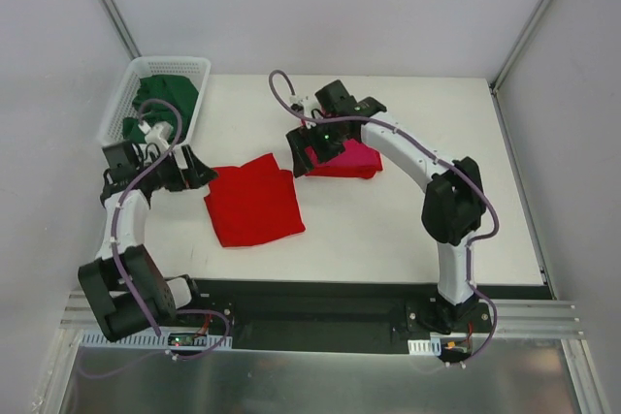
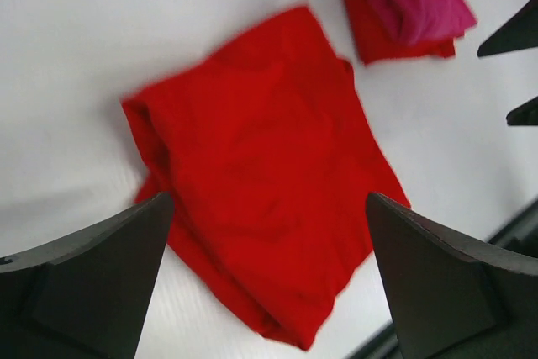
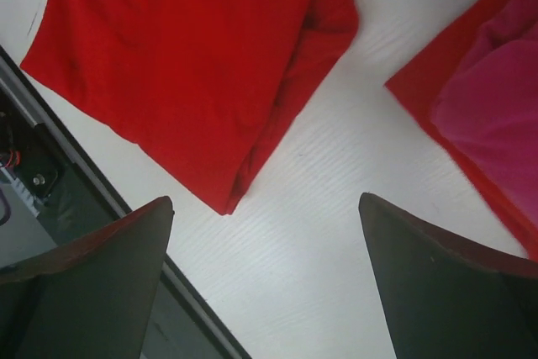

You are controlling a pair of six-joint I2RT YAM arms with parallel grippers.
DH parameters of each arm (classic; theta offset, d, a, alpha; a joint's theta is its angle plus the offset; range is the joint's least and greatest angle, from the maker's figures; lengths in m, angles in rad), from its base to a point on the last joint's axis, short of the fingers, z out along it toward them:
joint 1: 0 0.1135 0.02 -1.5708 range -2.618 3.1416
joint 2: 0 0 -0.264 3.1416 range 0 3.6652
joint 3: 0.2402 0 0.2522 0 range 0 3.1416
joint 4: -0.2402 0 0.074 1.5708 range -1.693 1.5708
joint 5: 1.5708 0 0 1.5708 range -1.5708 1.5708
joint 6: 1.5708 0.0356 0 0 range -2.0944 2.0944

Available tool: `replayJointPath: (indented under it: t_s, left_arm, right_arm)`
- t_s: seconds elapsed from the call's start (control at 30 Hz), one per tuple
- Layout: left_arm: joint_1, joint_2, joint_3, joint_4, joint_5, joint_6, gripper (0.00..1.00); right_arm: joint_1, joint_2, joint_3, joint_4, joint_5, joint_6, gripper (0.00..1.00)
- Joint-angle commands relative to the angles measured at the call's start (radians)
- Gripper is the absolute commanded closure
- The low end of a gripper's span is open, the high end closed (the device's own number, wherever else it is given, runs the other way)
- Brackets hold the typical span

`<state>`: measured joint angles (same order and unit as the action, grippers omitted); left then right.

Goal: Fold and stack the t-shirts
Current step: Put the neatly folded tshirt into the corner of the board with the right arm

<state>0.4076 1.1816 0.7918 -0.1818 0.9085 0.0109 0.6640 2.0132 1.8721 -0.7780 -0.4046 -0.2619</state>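
White table (image 1: 408, 230): basket (image 1: 114, 109), red t-shirt (image 1: 254, 203)

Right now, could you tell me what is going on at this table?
Two arms are folding t-shirts. Both are open and empty: the left gripper beside a folded red shirt, the right gripper by a magenta shirt stacked on a second red shirt. Green shirts lie in the white basket.

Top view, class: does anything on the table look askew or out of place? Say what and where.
The magenta shirt lies rumpled, not flat, on a folded red one. The separate red shirt at centre lies slanted, one edge bunched.
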Motion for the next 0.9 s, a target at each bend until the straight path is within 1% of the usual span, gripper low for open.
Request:
replayJointPath:
  t_s: [0.0,0.03,0.07,0.1,0.13,0.2,0.27,0.3,0.33,0.37,0.4,0.47,0.5,0.6,0.63,0.67,0.7,0.73,0.77,0.8,0.87]
  left_arm:
    - [0.007,0.064,-0.109,-0.142,0.178,0.052,0.00]
    - [0.016,0.078,-0.127,-0.142,0.232,0.046,0.01]
    - [0.023,0.096,-0.124,-0.142,0.287,0.046,0.01]
    - [0.022,0.143,-0.115,-0.142,0.384,0.031,0.01]
    - [0.025,0.163,-0.091,-0.146,0.400,0.018,0.01]
    - [0.042,0.197,-0.066,-0.183,0.443,0.006,0.01]
    - [0.045,0.194,-0.030,-0.231,0.423,0.011,0.01]
    - [0.046,0.182,-0.008,-0.316,0.399,0.064,0.01]
    - [0.048,0.178,0.041,-0.359,0.333,0.078,0.01]
    - [0.054,0.174,0.064,-0.398,0.325,0.095,0.01]
    - [0.059,0.179,0.087,-0.485,0.313,0.125,0.01]
    - [0.059,0.196,0.142,-0.568,0.280,0.164,0.01]
    - [0.059,0.216,0.164,-0.661,0.258,0.205,0.01]
    - [0.063,0.242,0.196,-0.708,0.153,0.196,0.01]
    - [0.062,0.251,0.211,-0.731,0.130,0.201,0.01]
    - [0.063,0.259,0.224,-0.737,0.068,0.198,0.01]
    - [0.062,0.280,0.234,-0.742,0.040,0.164,0.01]
    - [0.065,0.295,0.256,-0.771,0.035,0.152,0.01]
    - [0.066,0.309,0.265,-0.783,0.026,0.138,0.01]
    - [0.065,0.331,0.265,-0.783,0.021,0.100,0.01]
    - [0.066,0.346,0.241,-0.774,0.029,0.080,0.01]
  right_arm:
    - [0.022,-0.027,-0.166,0.189,-0.207,0.148,0.04]
    - [0.020,-0.018,-0.209,0.222,-0.299,0.192,0.04]
    - [0.020,-0.010,-0.226,0.238,-0.350,0.207,0.04]
    - [0.020,-0.007,-0.247,0.253,-0.387,0.226,0.04]
    - [0.020,-0.011,-0.296,0.304,-0.433,0.245,0.04]
    - [0.026,-0.040,-0.343,0.342,-0.457,0.259,0.04]
    - [0.034,-0.059,-0.369,0.365,-0.465,0.259,0.04]
    - [0.037,-0.060,-0.372,0.365,-0.464,0.259,0.04]
    - [0.037,-0.059,-0.376,0.367,-0.462,0.259,0.04]
    - [0.037,-0.057,-0.386,0.373,-0.464,0.259,0.04]
    - [0.039,-0.053,-0.393,0.382,-0.464,0.259,0.04]
    - [0.037,-0.047,-0.412,0.417,-0.456,0.259,0.04]
    - [0.040,-0.042,-0.419,0.422,-0.448,0.257,0.04]
    - [0.045,-0.036,-0.401,0.413,-0.364,0.237,0.04]
    - [0.045,-0.027,-0.383,0.380,-0.320,0.236,0.04]
    - [0.045,-0.024,-0.369,0.362,-0.292,0.236,0.04]
    - [0.045,-0.024,-0.360,0.349,-0.263,0.236,0.04]
    - [0.045,-0.022,-0.347,0.332,-0.231,0.233,0.04]
    - [0.045,-0.021,-0.343,0.327,-0.231,0.230,0.04]
    - [0.048,-0.018,-0.335,0.318,-0.231,0.230,0.04]
    - [0.048,-0.021,-0.332,0.313,-0.237,0.236,0.04]
